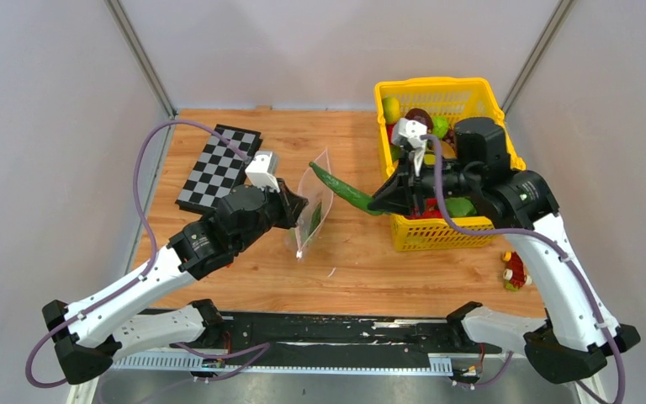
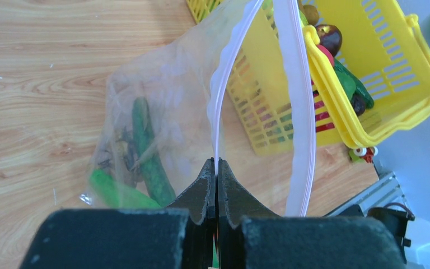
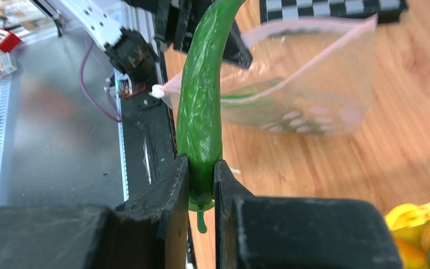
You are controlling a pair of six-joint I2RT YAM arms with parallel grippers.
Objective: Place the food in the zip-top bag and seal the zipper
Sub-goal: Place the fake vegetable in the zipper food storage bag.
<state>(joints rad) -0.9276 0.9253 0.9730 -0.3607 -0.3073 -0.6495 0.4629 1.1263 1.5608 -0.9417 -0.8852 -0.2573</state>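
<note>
The zip-top bag (image 1: 316, 204) stands upright mid-table with its mouth open. My left gripper (image 1: 296, 208) is shut on the near lip of its zipper (image 2: 222, 84); the far lip (image 2: 298, 112) bows away to the right. Inside the bag lie a long dark green piece (image 2: 145, 147) and a bright green piece (image 2: 115, 193). My right gripper (image 1: 382, 202) is shut on the stem end of a long green pepper-like food piece (image 1: 342, 188), whose tip reaches the top of the bag. In the right wrist view that piece (image 3: 200, 101) runs up from the jaws, in front of the bag (image 3: 302, 95).
A yellow mesh basket (image 1: 479, 91) with more toy fruits stands at the back right, under my right arm. A black-and-white checkerboard (image 1: 219, 168) lies at the back left. A small red and yellow toy (image 1: 515, 271) sits near the right front edge.
</note>
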